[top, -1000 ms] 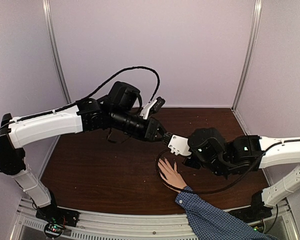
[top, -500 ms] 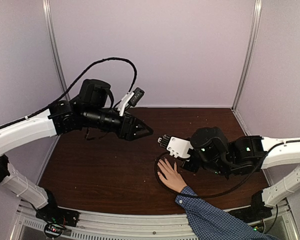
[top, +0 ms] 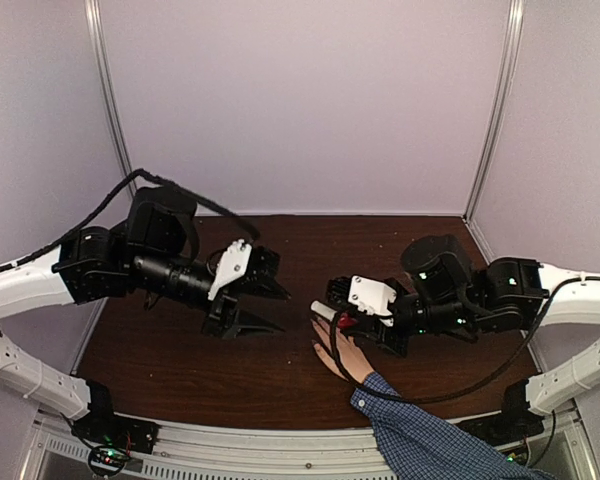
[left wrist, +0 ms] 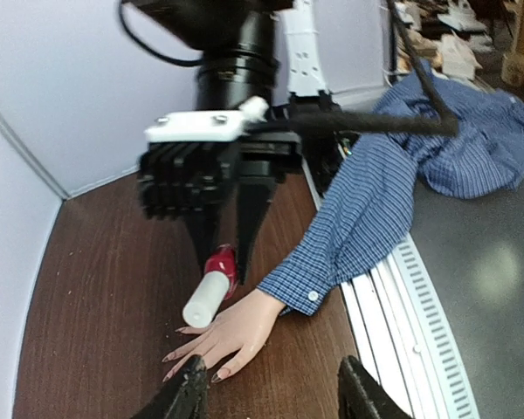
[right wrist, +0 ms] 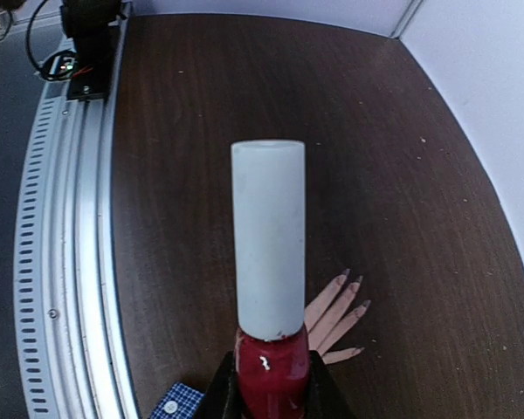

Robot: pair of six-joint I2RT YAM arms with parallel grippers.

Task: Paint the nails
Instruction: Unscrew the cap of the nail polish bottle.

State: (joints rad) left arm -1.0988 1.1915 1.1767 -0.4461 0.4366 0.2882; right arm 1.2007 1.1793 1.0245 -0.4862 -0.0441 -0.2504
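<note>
The left pincer [top: 268,305] was found with its jaws apart and nothing between them, held above the bench [right wrist: 244,78] and apart from the hand [left wrist: 236,327]. The right pincer [left wrist: 224,272] was found clamped on the red body of a polish bottle [right wrist: 271,371]. The bottle's white cap [right wrist: 267,236] was seated and pointed toward the left pincer.

The hand was laid flat on the bench beneath the bottle, with its blue checked sleeve [left wrist: 358,218] running back to the near edge. The nails [right wrist: 367,305] were located at the fingertips, below the cap end and between the 2 pincers, nearer the right one. The fingers' long axis was seen to run from the sleeve toward the left arm's side, roughly in line with the bottle. Whether any nail was coated could not be told.

With the cap on, it was judged that the cap would have to be taken by the left pincer, approached along the bottle's axis, before any nail could be painted.
</note>
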